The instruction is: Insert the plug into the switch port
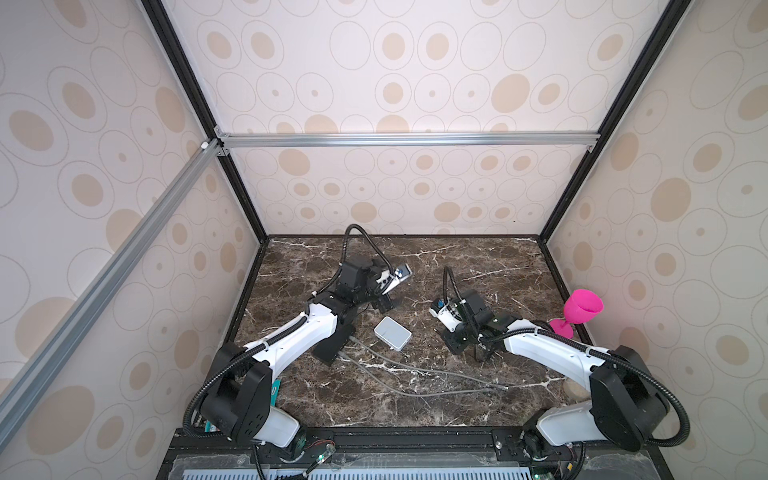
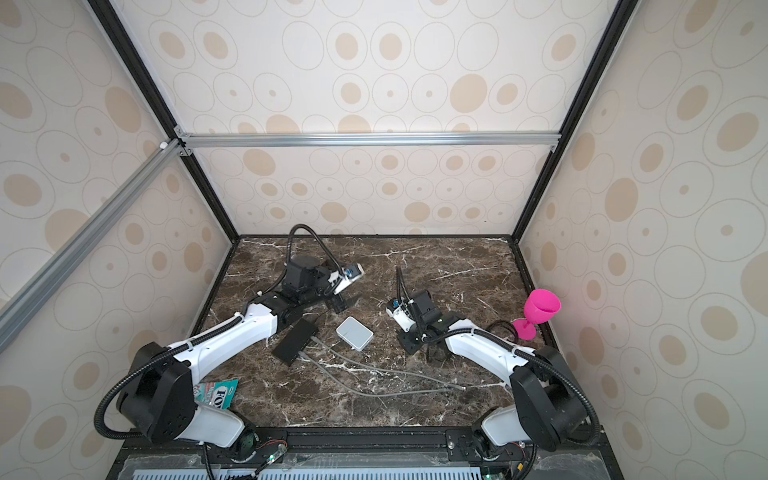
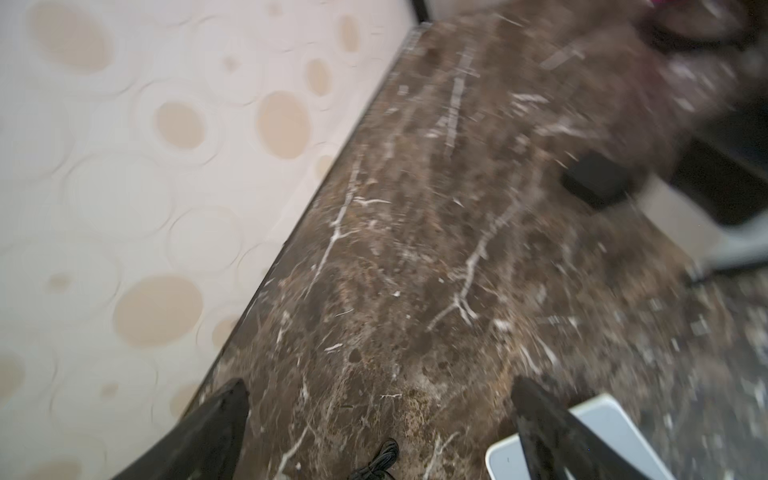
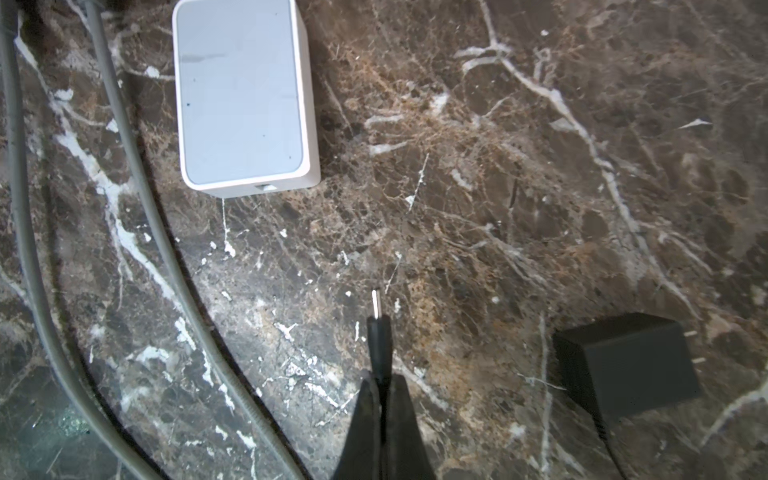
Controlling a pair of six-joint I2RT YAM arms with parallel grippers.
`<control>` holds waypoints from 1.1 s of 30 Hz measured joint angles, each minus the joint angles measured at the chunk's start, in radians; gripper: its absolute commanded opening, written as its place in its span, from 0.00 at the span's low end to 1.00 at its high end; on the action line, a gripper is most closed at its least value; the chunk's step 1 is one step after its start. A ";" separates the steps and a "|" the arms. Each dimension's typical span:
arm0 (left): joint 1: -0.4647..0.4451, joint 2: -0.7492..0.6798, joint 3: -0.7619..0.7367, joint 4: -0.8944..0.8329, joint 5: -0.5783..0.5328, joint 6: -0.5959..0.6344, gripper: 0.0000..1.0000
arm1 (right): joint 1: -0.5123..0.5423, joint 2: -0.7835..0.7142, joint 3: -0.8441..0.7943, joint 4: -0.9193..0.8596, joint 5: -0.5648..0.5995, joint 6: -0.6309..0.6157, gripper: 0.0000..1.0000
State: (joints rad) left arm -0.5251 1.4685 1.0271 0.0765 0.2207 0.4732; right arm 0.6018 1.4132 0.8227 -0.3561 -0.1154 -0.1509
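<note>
A thin black plug (image 4: 379,332) with a silver tip sticks out from my right gripper (image 4: 384,380), which is shut on it just above the marble top. In both top views this gripper (image 1: 456,348) (image 2: 409,345) hovers right of a white box (image 1: 392,333) (image 2: 354,333). The black switch (image 1: 332,347) (image 2: 295,340) lies left of the white box, partly under my left forearm, with grey cables (image 1: 415,370) running out of it. My left gripper (image 3: 379,381) (image 1: 386,302) is open and empty, behind the switch. The switch port is not visible.
A black power adapter (image 4: 627,365) lies on the marble beside the right gripper. A pink goblet (image 1: 582,307) (image 2: 540,309) stands at the right wall. A teal packet (image 2: 218,390) lies under the left arm. Patterned walls close in three sides.
</note>
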 measured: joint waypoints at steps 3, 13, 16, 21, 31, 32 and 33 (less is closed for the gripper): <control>0.010 0.000 0.000 0.042 -0.097 -0.290 0.98 | 0.034 0.025 0.009 -0.015 0.002 -0.011 0.00; 0.019 0.145 0.036 -0.094 -0.135 -0.687 0.77 | 0.120 0.174 0.097 -0.059 -0.037 -0.029 0.00; 0.026 0.202 0.035 -0.154 -0.113 -0.718 0.76 | 0.138 0.225 0.121 -0.072 -0.061 -0.031 0.00; 0.027 0.263 0.037 -0.208 -0.074 -0.742 0.67 | 0.145 0.295 0.172 -0.101 -0.074 -0.031 0.00; 0.027 0.308 0.039 -0.259 -0.023 -0.775 0.69 | 0.145 0.323 0.193 -0.063 -0.087 -0.013 0.00; 0.027 0.308 0.039 -0.261 -0.019 -0.777 0.68 | 0.145 0.325 0.193 -0.051 -0.087 -0.013 0.00; 0.027 0.308 0.039 -0.264 -0.015 -0.780 0.67 | 0.145 0.328 0.193 -0.039 -0.087 -0.013 0.00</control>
State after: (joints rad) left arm -0.4980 1.7767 1.0657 -0.1875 0.2058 -0.3065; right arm 0.7471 1.7412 1.0161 -0.3954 -0.2020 -0.1642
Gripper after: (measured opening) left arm 0.680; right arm 0.041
